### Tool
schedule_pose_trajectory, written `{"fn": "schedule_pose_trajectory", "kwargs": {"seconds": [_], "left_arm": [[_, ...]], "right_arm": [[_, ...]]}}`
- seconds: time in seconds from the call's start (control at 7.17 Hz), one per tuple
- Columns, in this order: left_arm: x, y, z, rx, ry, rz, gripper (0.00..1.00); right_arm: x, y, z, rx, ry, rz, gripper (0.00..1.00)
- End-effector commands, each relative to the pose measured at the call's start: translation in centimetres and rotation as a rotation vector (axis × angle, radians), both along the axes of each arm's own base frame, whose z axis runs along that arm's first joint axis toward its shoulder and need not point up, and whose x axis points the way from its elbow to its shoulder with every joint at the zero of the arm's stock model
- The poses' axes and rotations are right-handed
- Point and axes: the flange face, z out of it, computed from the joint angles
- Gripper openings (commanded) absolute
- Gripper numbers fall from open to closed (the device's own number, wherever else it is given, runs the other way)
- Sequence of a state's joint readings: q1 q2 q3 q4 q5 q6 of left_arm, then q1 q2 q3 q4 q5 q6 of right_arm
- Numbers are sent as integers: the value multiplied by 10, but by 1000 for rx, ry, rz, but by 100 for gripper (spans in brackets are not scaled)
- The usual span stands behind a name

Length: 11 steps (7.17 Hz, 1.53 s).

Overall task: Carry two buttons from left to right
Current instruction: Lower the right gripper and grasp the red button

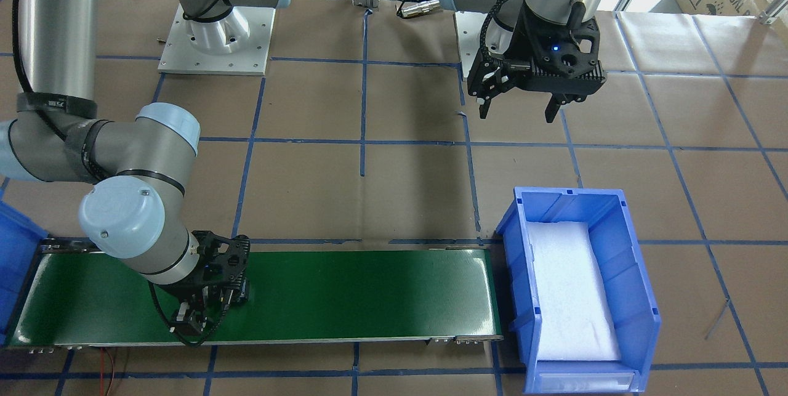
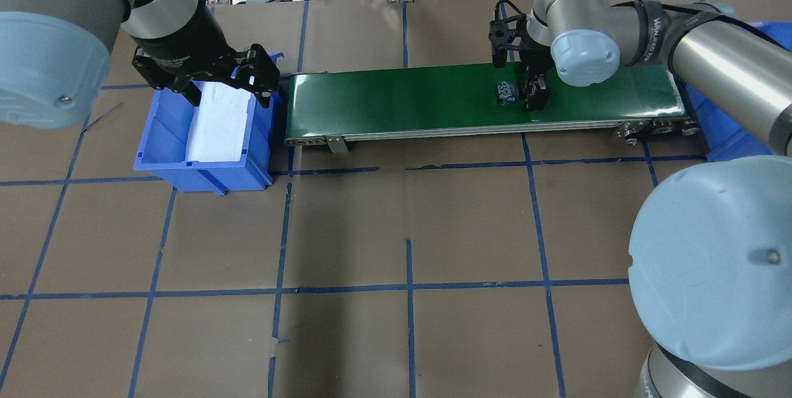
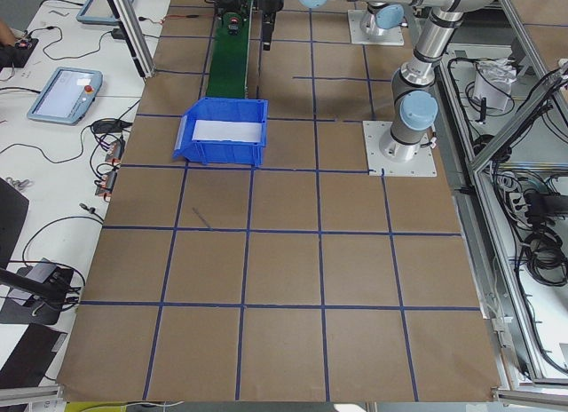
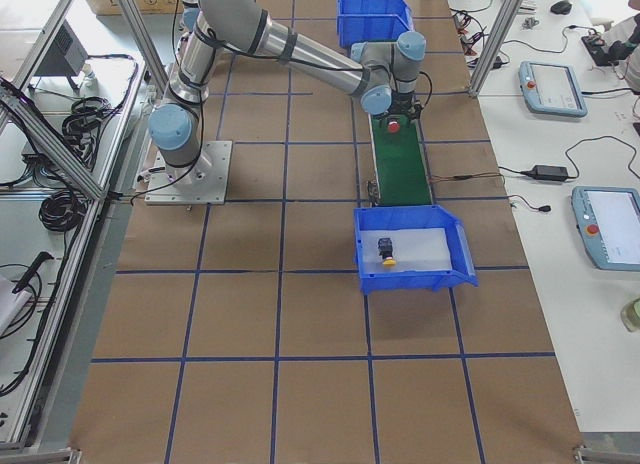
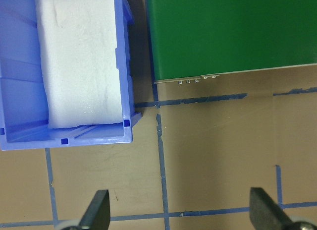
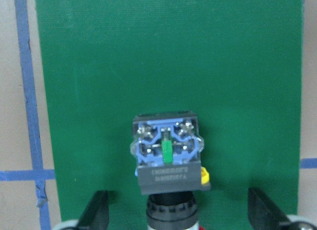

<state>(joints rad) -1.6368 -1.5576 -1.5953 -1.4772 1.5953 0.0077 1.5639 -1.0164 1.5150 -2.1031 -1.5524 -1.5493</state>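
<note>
A button (image 6: 166, 150) lies on its side on the green conveyor belt (image 2: 402, 101), terminal block up. It shows small in the overhead view (image 2: 506, 91). Its red cap (image 4: 393, 126) shows in the exterior right view. My right gripper (image 6: 178, 217) is open and low over the belt, its fingers (image 6: 96, 212) on either side of the cap end. My left gripper (image 1: 520, 109) is open and empty, above the table beside the blue bin (image 1: 640, 297). In the exterior right view a yellow-capped button (image 4: 385, 252) lies on the bin's white foam. The front and left wrist views show the foam bare.
The foam-lined bin (image 2: 204, 172) stands at the belt's end on my left. A second blue bin (image 2: 724, 132) stands at the belt's other end, largely hidden by my right arm. The table is brown paper with a blue tape grid.
</note>
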Motion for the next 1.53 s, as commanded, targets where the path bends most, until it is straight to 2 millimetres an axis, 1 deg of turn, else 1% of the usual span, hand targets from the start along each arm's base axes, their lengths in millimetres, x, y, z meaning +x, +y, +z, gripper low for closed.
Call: {"fn": "schedule_pose_trajectory", "kwargs": {"seconds": [0.0,0.7,0.84,0.98,1.12,1.25,1.39], "left_arm": [[0,0,0,1,0,0,100],[0,0,0,1,0,-1,100],[0,0,0,1,0,-1,100],[0,0,0,1,0,0,100],[0,0,0,1,0,-1,100],[0,0,0,1,0,0,100],[0,0,0,1,0,-1,100]], "right_arm": [[1,0,-1,1,0,1,99],[1,0,-2,4,-3,1,98],[1,1,-3,6,-5,-1,95],[1,3,-2,8,0,-1,89],[-1,4,-3,11,1,-2,82],[-3,5,-1,11,21,-7,49],[-6,5,-1,17,51,-10,33]]}}
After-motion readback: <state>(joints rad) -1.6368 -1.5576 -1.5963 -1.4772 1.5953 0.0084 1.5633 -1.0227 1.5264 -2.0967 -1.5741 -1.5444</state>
